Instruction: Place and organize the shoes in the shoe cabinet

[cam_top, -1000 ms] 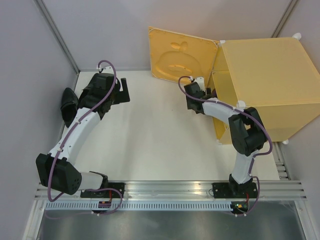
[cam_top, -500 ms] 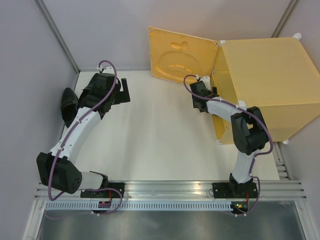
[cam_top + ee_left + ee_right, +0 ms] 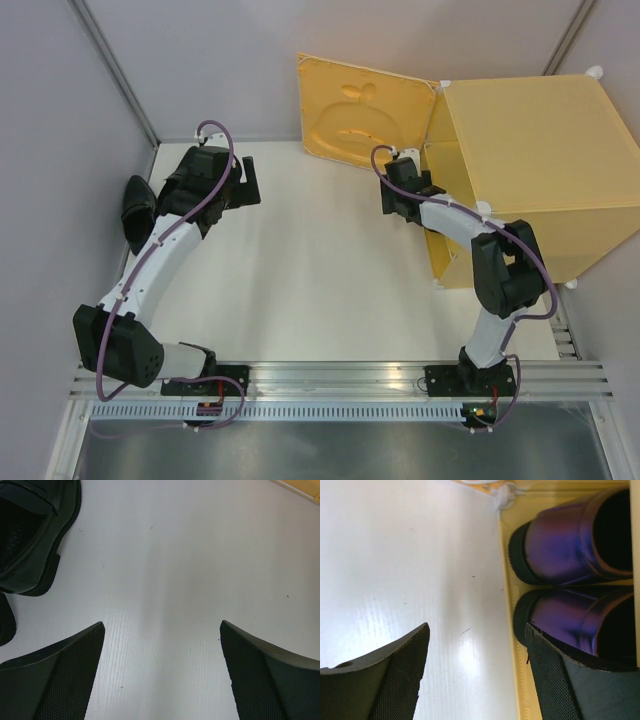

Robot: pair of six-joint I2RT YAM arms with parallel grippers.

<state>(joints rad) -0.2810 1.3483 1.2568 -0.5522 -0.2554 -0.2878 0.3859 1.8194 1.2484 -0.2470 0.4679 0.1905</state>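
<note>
Two shiny purple shoes [image 3: 565,545] [image 3: 580,622] stand side by side inside the yellow shoe cabinet [image 3: 530,150], heels at its front edge; in the top view the cabinet's roof hides them. My right gripper [image 3: 477,627] [image 3: 398,203] hangs open just outside the cabinet's opening, over white table, nothing between its fingers; its right finger [image 3: 560,680] overlaps the nearer purple shoe. A glossy black shoe [image 3: 35,530] lies by the left wall, seen in the top view as a dark pair [image 3: 135,212]. To their right my left gripper [image 3: 162,625] [image 3: 245,185] is wide open and empty.
The cabinet's door [image 3: 365,108] stands swung open to the left, leaning at the back of the table. The cabinet's yellow floor lip [image 3: 509,600] runs beside my right finger. Grey walls close in the left and back sides.
The right gripper has moved a little up and to the right, closer to the cabinet's opening. The left arm has stayed put.
</note>
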